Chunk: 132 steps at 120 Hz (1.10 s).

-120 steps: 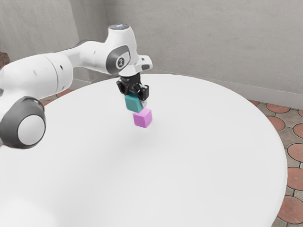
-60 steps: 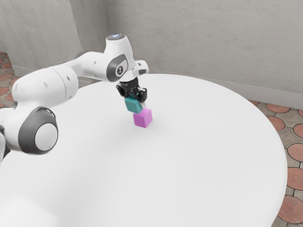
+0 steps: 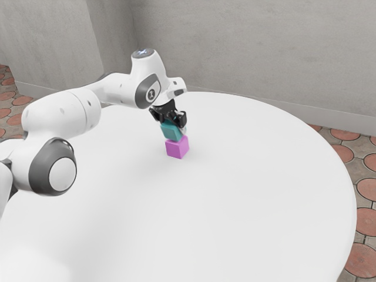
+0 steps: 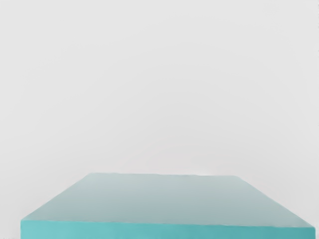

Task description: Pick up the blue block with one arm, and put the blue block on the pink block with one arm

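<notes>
Grey walls (image 3: 264,47) stand far behind the pink block (image 3: 177,148), and a floor (image 3: 352,154) of red-brown tiles lies well apart from it, past the table edge. Next comes the big round white table (image 3: 235,205); the pink block sits flat on it, nearer the far side than the near side. The white arm (image 3: 76,111) reaches over the table from the exterior view's left and ends right above the pink block. Its black gripper (image 3: 171,122) hangs just over the pink block, pointing down. The jaws are a little way apart, as wide as the blue block (image 3: 172,133), and they squeeze it from two sides. The blue block is right on top of the pink block. The two look like they touch, but I cannot tell if the blue one rests its full weight there. It sits a bit toward the exterior view's left of the pink block's middle and looks slightly turned. In the wrist view the blue block (image 4: 164,204) is close under the hand, with white table past it. So I think the picking up is done and the putting down is nearly done. What is left is to let go and lift away from the pink block.
</notes>
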{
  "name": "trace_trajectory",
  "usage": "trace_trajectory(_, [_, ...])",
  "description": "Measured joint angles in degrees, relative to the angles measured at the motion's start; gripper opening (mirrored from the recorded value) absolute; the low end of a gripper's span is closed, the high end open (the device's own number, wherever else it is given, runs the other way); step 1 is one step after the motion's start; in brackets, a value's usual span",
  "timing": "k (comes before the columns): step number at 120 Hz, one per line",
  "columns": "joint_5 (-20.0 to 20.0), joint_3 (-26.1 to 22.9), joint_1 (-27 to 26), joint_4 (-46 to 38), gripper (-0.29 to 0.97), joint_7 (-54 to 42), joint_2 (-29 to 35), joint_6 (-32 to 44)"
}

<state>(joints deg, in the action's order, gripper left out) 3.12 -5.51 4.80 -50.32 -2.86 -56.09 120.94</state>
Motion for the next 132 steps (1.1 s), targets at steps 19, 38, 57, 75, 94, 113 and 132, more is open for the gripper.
trace_trajectory(19, [-1.38,0.12,-0.04,0.00,0.37,-0.19,0.00,-0.89])
trace_trajectory(38, [-1.84,0.21,-0.11,0.00,0.37,-0.33,-0.05,-1.46])
trace_trajectory(57, [-2.02,0.30,-0.13,0.00,0.41,-0.51,-0.13,-1.53])
trace_trajectory(75, [-2.40,0.41,-0.24,0.02,0.49,-1.02,-0.13,-1.15])
trace_trajectory(94, [-2.44,0.34,-0.46,0.04,0.59,-1.43,0.24,-0.89])
trace_trajectory(113, [-2.16,0.65,-1.05,-2.53,0.64,-1.73,8.85,-2.45])
trace_trajectory(132, [-2.24,1.28,-0.48,-7.60,0.66,-1.95,14.20,-6.94])
